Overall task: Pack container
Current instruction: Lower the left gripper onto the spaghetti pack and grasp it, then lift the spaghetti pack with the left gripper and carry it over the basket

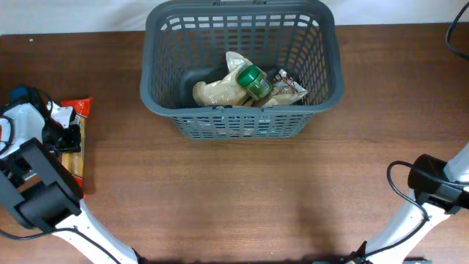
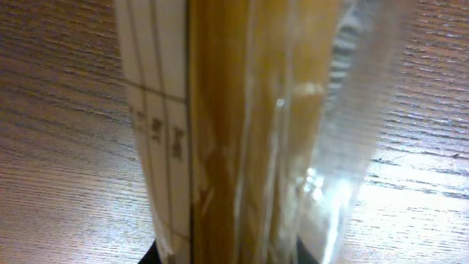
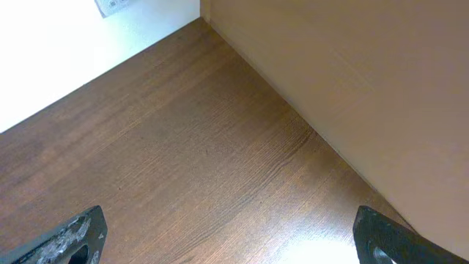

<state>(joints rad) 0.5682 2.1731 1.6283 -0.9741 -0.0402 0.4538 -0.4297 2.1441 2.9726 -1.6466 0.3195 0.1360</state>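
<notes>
My left pincer (image 1: 64, 136) sits on the pasta packet (image 2: 220, 132); it grips it. My right pincer (image 3: 231, 238) gapes apart, the basket (image 1: 157, 88) well away from both.

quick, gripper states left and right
Left gripper: at the pasta packet, fingers closed on it, gripping it.
Right gripper: open, holding nothing.

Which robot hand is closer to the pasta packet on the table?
Left. The left gripper is right at the pasta packet, by the left edge of the table; the right gripper is far across, by the right edge.
</notes>
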